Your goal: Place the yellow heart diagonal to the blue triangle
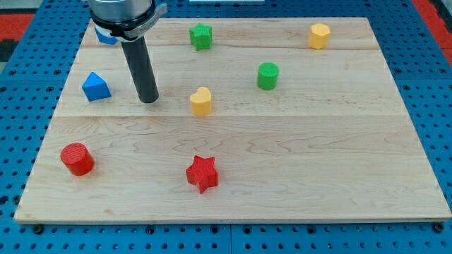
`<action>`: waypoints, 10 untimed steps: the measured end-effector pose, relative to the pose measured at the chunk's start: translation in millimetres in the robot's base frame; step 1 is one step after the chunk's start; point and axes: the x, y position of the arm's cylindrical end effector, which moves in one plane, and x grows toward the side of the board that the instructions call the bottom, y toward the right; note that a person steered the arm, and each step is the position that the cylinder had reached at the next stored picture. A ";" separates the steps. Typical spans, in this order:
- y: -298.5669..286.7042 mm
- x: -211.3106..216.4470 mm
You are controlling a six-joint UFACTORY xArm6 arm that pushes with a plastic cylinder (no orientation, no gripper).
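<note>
**Tip between the blue triangle and the yellow heart**

Fingers play no part on this arm: it ends in a plain dark rod, so nothing is clenched or grasped, and my tip point(149, 100) simply rests on the wooden board point(296, 183). It stands in the upper left part of the board, between the blue triangle point(96, 86) on the view's left and the yellow heart point(201, 101) on the view's right, touching neither. The triangle is near the tip; the heart is a little further off, roughly level with the tip and slightly lower in the view than the triangle.

Behind the rod's upper body, at the view's top left, part of another blue block point(106, 37) shows; its shape cannot be made out. A green star point(201, 36) sits near the top edge, above the heart. A green cylinder point(268, 75) lies up and to the right of the heart, and a yellow hexagonal block point(319, 35) sits at the top right. Toward the view's bottom, a red cylinder point(77, 159) stands at the left, and a red star point(202, 173) lies below the heart, well apart from it.
</note>
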 end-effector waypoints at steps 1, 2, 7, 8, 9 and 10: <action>0.0 -0.7; 6.1 -7.8; 45.5 21.2; 28.0 56.7; 106.3 73.0; 138.6 95.3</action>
